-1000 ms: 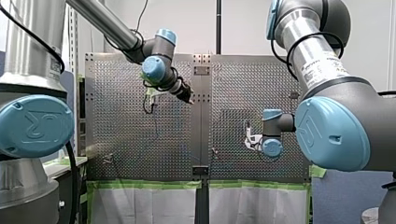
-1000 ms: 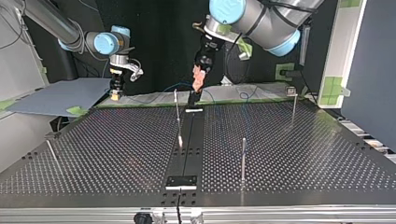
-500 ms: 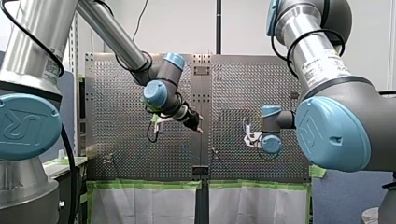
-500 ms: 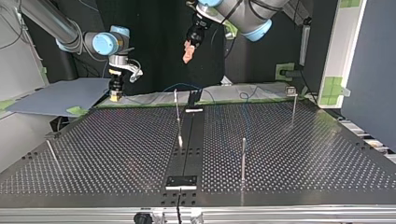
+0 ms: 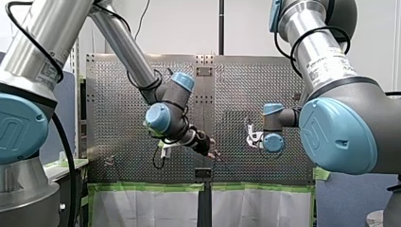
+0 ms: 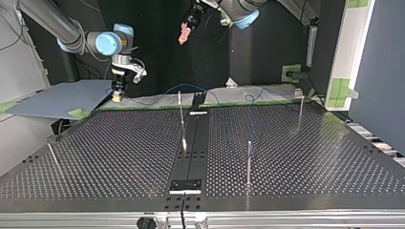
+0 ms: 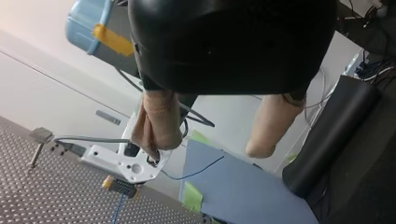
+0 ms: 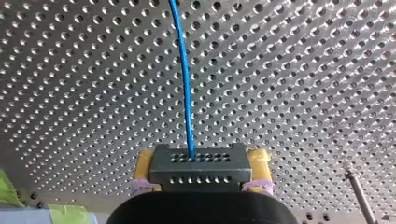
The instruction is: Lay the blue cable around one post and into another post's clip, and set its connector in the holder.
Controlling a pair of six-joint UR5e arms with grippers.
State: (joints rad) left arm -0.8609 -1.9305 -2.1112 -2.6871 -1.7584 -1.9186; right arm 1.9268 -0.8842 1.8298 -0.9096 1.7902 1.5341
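Blue cable [image 8: 187, 84] is seen in the right wrist view running straight ahead from a dark connector [image 8: 198, 161]. The connector is clamped between the yellow pads [image 8: 141, 170] of the right hand [image 8: 201, 173], low over the perforated desk [image 8: 289, 84]. In the top view that hand is placed at the upper left of the frame, by the desk's far edge, and the cable is traced along that edge toward the upper centre. No post [image 6: 249, 160] is judged to have been rounded yet. The left hand [image 7: 208, 148] is shown open, its beige pads [image 7: 156, 130] apart with nothing between them. It is held high at the top centre of the top view, well apart from cable and posts.

Several faults may be expected. With only the connector end held, the thin cable could be dragged taut against a post instead of round it, and a snag could pull the connector askew in the pads. The posts are slender, so one could be struck when the left hand is brought down among them. Which fitting is the holder cannot be told.

Printing is seen on the right arm [image 5: 326, 66] at the upper right of the front view, but it is too small to be read. Raised marks on the blue joint caps [image 5: 338, 132] are not legible either. No label is seen on cable or connector.
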